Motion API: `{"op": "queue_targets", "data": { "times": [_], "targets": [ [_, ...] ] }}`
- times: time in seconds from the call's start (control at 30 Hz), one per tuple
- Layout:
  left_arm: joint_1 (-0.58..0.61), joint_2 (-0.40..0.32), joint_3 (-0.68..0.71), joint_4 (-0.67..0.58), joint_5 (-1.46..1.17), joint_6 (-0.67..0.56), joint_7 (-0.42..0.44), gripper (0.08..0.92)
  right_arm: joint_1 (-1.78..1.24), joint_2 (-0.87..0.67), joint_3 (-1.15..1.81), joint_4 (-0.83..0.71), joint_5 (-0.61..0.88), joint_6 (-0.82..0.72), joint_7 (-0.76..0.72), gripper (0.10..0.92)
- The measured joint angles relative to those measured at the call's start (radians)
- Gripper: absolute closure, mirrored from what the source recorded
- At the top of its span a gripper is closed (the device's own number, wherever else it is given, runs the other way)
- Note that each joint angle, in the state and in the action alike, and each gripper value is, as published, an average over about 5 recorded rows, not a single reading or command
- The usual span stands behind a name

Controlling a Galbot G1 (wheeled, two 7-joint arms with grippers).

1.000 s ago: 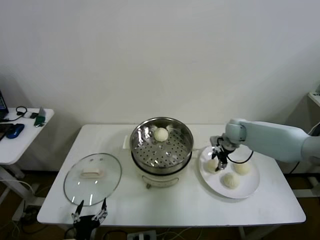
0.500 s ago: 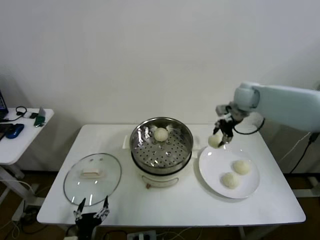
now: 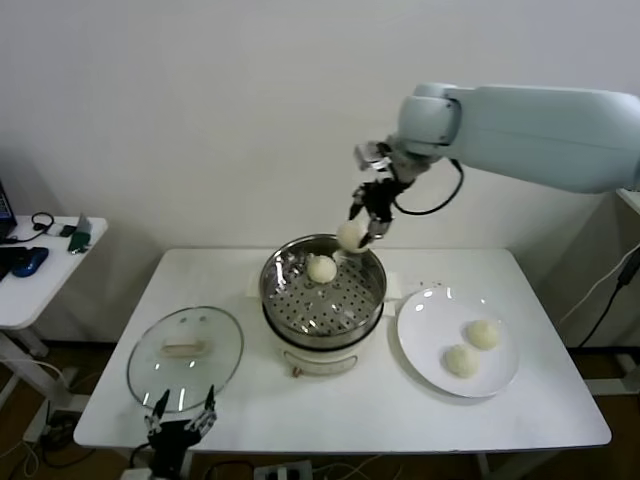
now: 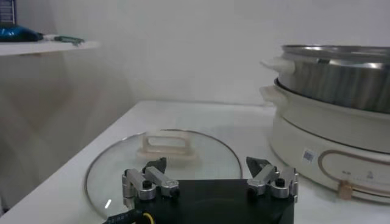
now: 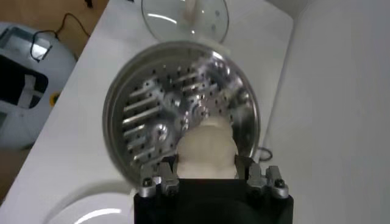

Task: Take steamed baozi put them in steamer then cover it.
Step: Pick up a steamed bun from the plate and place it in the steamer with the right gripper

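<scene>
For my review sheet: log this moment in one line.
right claw: bun over steamer | inside: one bun | plate: two | left claw: idle by lid

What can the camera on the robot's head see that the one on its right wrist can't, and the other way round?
Only the head view shows the white plate with two baozi left on it, the bun already in the steamer, and the open left gripper waiting at the table's front edge. Only the right wrist view shows the fingers clamped on the carried baozi from directly above. Both show the steamer, the glass lid and the right gripper.
</scene>
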Motion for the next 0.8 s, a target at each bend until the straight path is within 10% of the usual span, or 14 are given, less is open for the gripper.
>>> {"op": "queue_targets", "data": {
  "times": [0.8],
  "targets": [
    [0.006, -0.002, -0.002, -0.004, 0.001, -0.005, -0.001, 0.177, -0.304, 0.231, 0.025, -0.196, -0.096, -0.048, 0.111, 0.389]
  ]
}}
